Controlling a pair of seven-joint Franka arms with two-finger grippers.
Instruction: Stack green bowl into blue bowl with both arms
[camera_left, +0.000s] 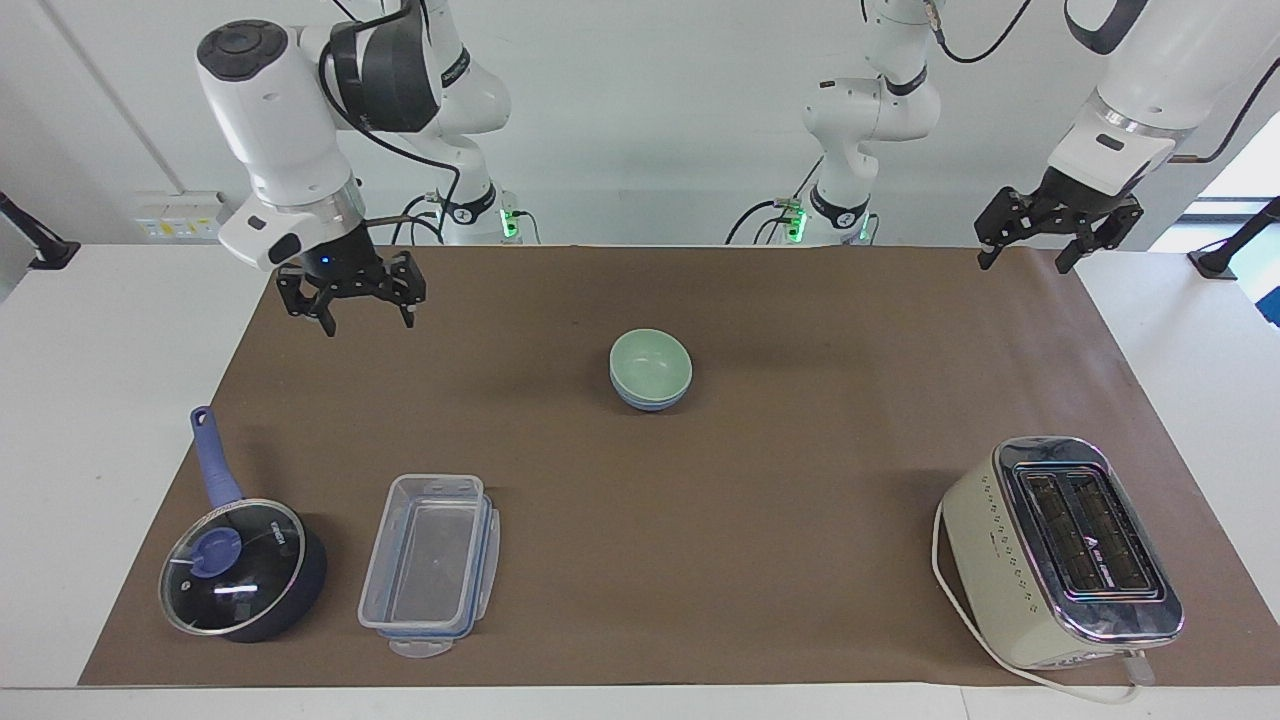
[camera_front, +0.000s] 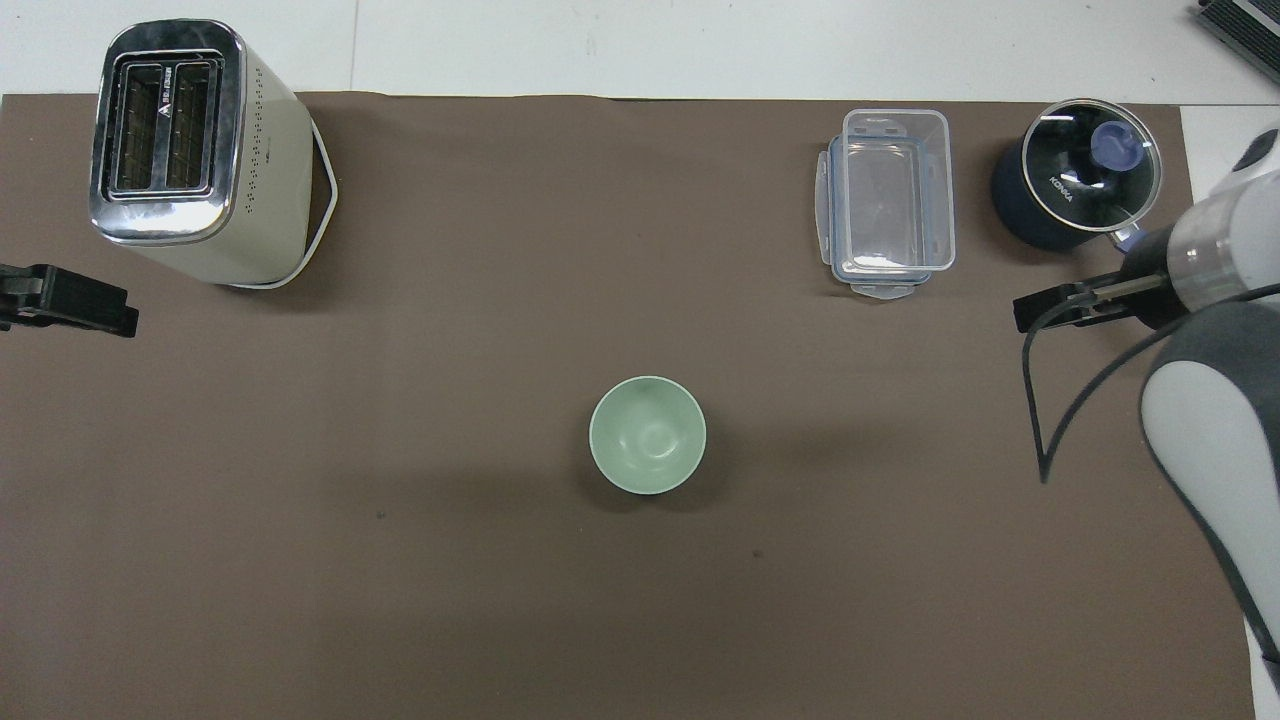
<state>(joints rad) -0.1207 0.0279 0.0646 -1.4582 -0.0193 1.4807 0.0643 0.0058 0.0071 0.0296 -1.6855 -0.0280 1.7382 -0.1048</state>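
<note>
Now the green bowl (camera_left: 651, 361) sits nested in the blue bowl (camera_left: 650, 401) mid-worktop, both my jaws wide and empty, so only a careless return sweep could topple it.

Robot lab, white arms (camera_left: 290, 130), papered table (camera_left: 800, 330)

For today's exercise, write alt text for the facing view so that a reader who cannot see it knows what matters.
The green bowl sits nested in the blue bowl mid-table, both grippers clear of it. The right gripper hangs open above the mat at its own end; the left gripper waits open at the other end.
</note>
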